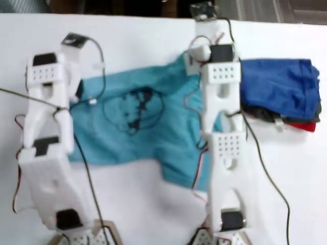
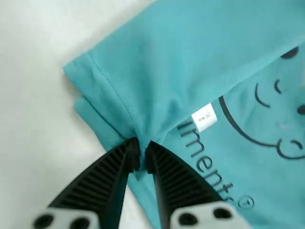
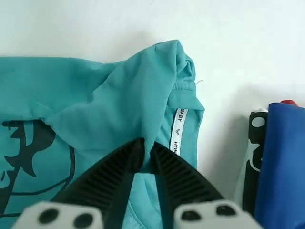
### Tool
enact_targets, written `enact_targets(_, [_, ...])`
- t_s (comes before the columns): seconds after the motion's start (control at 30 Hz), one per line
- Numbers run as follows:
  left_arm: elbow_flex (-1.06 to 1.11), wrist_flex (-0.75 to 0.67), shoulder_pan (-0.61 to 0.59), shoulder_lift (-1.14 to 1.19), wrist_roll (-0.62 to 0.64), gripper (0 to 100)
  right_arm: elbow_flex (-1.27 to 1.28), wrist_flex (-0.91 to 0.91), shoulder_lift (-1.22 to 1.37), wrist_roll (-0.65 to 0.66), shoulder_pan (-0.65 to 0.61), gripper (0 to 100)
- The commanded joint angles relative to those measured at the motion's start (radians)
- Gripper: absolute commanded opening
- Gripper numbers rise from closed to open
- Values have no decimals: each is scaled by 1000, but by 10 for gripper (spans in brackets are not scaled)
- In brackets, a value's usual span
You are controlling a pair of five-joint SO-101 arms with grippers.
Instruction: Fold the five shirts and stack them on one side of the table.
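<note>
A white table carries the whole job, with both arms reaching over it from the near edge. A teal shirt lies spread across the middle, print side up, one part trailing toward the arms' bases. On the far right sits the stack of folded shirts: a blue shirt on top, a dark shirt under it, and a red shirt peeking out at the bottom. That side looks chosen as the stacking place, so the teal shirt is likely the next one due there.

The left gripper is closed tight on a pinch of the teal shirt's stitched hem, close to a corner and not far from a small white tag; cloth bunches into the closed tips. The right gripper is likewise clamped on a raised fold of teal cloth just beside the neck label, with the stack close alongside.

Holding two separate points along one edge probably lets the arms lift and carry that edge together, so the cloth folds over evenly instead of twisting. The fold itself does not look made yet.
</note>
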Motion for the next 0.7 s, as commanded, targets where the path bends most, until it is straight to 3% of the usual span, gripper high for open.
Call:
enact_targets(0.0, [-5, 60, -3, -107, -6, 27, -38, 28, -94, 34, 5, 19])
enact_targets(0.27, [351, 18, -3, -430, -91, 27, 11, 31, -219, 40, 24, 19])
enact_targets(0.47, [624, -63, -3, -631, -103, 26, 259, 30, -463, 41, 21, 19])
enact_targets(0.67, [733, -64, -3, -753, -114, 26, 466, 30, -634, 41, 19, 19])
